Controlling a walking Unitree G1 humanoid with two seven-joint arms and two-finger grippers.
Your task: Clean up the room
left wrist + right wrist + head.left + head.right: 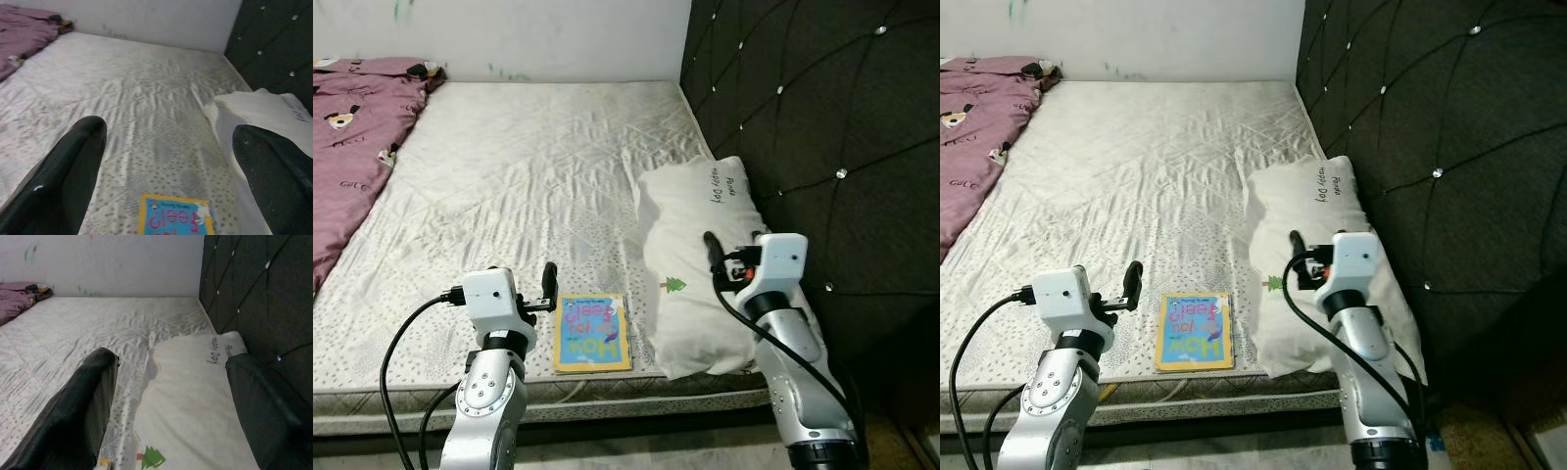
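Mattress (pixel 529 166): I saw it bare, quilted and pale, running from the near edge back to the wall; the dark tufted headboard (pixel 822 127) stood along its right side.
Blanket (pixel 352 127): a mauve heap lay on the far left of the mattress, well apart from everything else.
Pillow (pixel 700 255): white, slumped against the headboard at the near right, long axis running away from me. I judged it soft, light and bulky; a pinch on a corner or the near edge would serve better than the middle.
Book (pixel 593 333): it lay flat near the front edge, just beside the pillow, long axis pointing away from me, its title upside down to my view. I judged it thin, stiff, light and slick; I would take it by an edge.
Left gripper (pixel 171 171): fingers spread wide, hovering high above the mattress, to the left of the book.
Right gripper (pixel 171 401): fingers spread wide over the pillow, holding nothing.
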